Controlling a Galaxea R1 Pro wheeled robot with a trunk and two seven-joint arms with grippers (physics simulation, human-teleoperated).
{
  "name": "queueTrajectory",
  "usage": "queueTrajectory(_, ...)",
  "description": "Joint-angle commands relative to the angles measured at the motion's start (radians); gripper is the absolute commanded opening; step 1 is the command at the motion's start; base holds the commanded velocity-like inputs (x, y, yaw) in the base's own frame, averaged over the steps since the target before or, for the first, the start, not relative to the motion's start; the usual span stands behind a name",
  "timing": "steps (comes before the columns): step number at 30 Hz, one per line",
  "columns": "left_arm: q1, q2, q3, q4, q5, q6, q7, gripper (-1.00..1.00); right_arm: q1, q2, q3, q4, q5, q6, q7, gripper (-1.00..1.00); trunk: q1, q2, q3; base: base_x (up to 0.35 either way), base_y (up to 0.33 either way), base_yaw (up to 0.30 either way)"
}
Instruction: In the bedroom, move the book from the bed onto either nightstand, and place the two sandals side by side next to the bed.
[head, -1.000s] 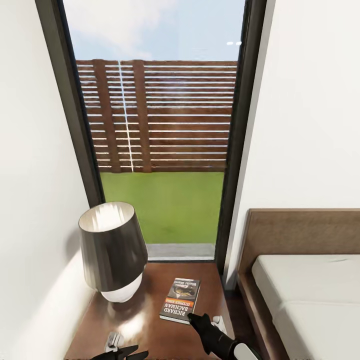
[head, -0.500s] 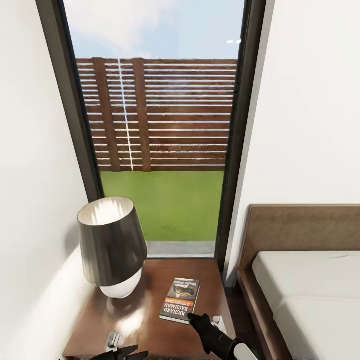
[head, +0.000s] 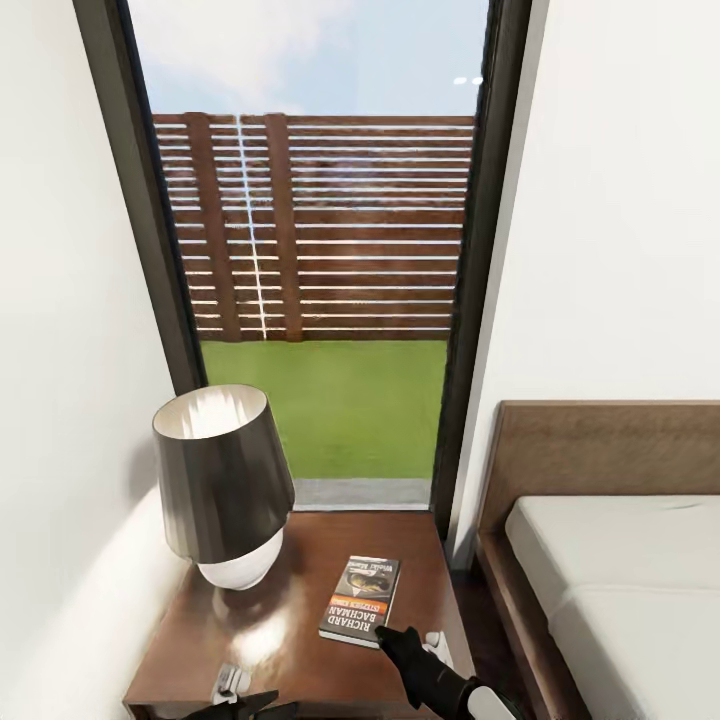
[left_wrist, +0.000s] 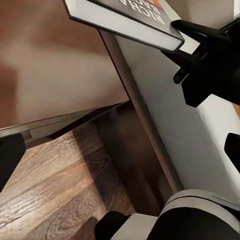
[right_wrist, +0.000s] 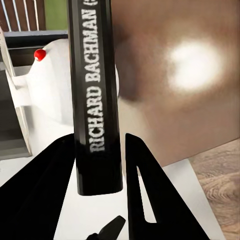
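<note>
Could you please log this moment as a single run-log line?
phase: placing book | book: held above nightstand beside lamp | right end effector: at book's near edge, fingers astride spine | sandals: unplaced

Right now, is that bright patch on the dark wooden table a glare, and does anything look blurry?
Head view: yes, a pale glare on the glossy nightstand beside the lamp. Right wrist view: the same top shows a soft white hotspot, blurred, while the book spine lettering stays sharp. Left wrist view: the tabletop looks smeared.
</note>
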Motion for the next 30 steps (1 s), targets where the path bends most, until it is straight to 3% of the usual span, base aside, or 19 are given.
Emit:
queueTrajectory(1,0.000,0.000,-0.003,0.000,0.008,0.009,-0.002,1.00,-0.001,0.000,0.002,0.000,-0.006,0.002,0.001,-1.00,0.000,0.000,-0.001,0.000,0.000,0.000)
queueTrajectory(6,0.000,-0.002,-0.002,0.000,0.008,0.009,-0.002,1.00,-0.001,0.000,0.003,0.000,-0.006,0.002,0.001,-1.00,0.000,0.000,-0.001,0.024,0.000,0.000)
queueTrajectory(18,0.000,-0.002,-0.004,0.000,0.008,0.009,-0.002,1.00,-0.001,0.000,0.002,0.001,-0.006,0.002,0.001,-1.00,0.000,0.000,-0.001,0.221,0.000,0.000)
queueTrajectory(30,0.000,-0.002,-0.002,0.000,0.008,0.010,-0.004,1.00,-0.001,0.000,0.003,0.002,-0.006,0.002,0.001,-1.00,0.004,-0.007,-0.004,0.016,0.000,0.000)
